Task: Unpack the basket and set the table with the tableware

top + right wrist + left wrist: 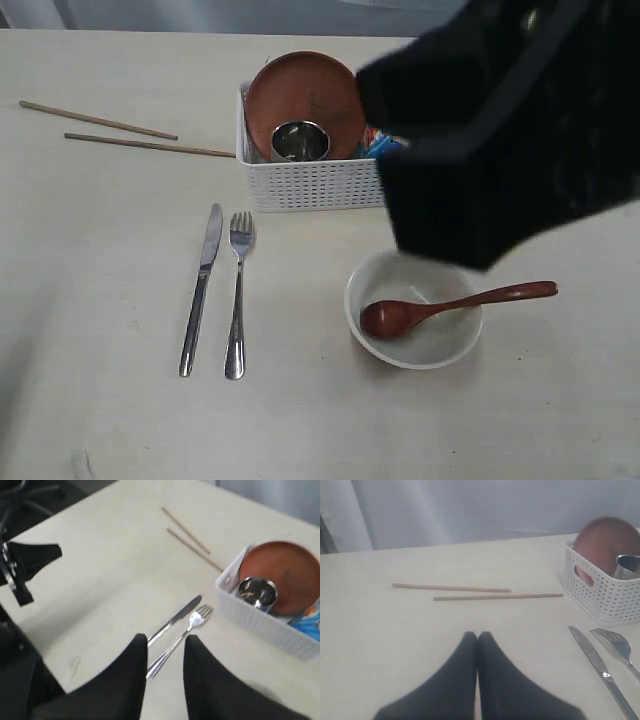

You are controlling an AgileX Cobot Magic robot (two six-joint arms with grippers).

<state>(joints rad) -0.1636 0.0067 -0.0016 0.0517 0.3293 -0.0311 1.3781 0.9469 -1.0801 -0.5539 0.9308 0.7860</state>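
Table (100,400) filled frame. Basket (310,185) upper centre. Plate (300,95) leaned inside it. Bowl (440,345) lower right. Left tool (477,635) closed, empty, over table. Right tool (165,639) parted, empty. Spoon (450,305) lay in bowl, handle over rim pointing right. Knife (201,285), fork (237,300) side by side, left of centre. Chopsticks (150,145) upper left. Cup (299,141) in basket, before plate.

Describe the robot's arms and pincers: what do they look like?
All matte black. The left pincer and right pincer each have two smooth fingers tapering to rounded tips. The right arm is a bulky black blur. No cables or markings show.
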